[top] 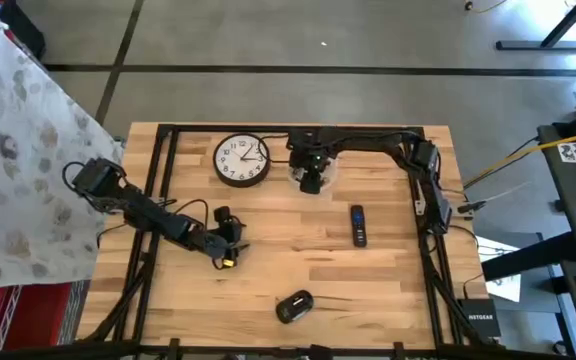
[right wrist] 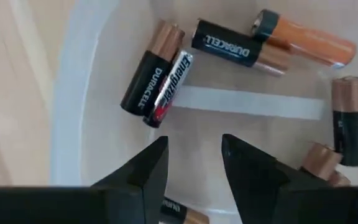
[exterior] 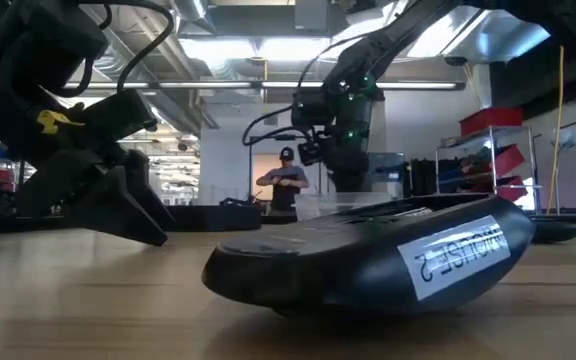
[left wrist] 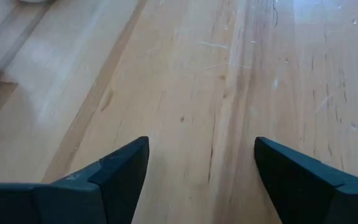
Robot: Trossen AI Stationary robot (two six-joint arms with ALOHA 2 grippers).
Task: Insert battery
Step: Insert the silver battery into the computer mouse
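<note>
"DURACELL" marks several batteries [right wrist: 146, 75], "Energizer" another [right wrist: 168, 88]; "NETGEAR" labels a box [top: 479, 320].

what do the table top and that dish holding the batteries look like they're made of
Table top: looks like light wood planks with a smooth finish; grain lines, seams and fine scratches show in the left wrist view.

Dish: probably clear plastic, possibly glass; the wood shows through its see-through wall around the batteries. The right gripper hangs open over it.

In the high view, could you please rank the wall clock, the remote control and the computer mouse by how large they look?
1. Wall clock, clearly largest.
2. Remote control and computer mouse: too alike to rank; the remote is longer but slimmer.
</note>
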